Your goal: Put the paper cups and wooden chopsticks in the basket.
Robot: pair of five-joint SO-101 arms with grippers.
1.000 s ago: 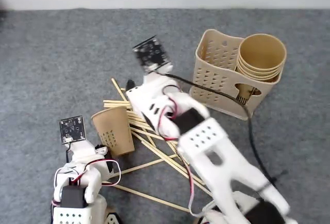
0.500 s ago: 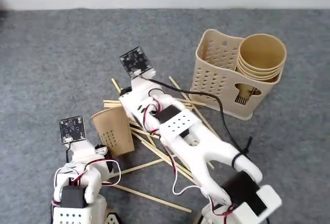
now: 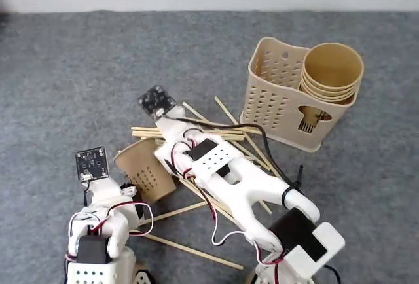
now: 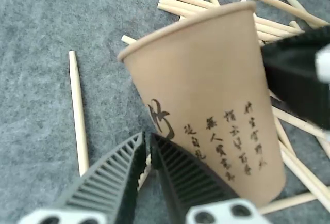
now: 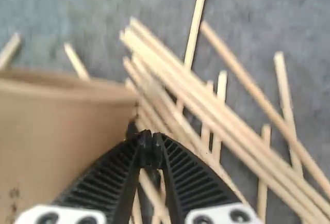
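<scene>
Paper cups (image 3: 332, 68) in beige basket (image 3: 272, 93).

high: fixed, looks down on table (image 3: 65, 68) | wrists: close, downward | all 3 share paper cup (image 3: 145, 174)

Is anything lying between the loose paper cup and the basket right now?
Yes. The right arm stretches across that path beside the paper cup, and wooden chopsticks lie scattered between the cup and the basket.
</scene>
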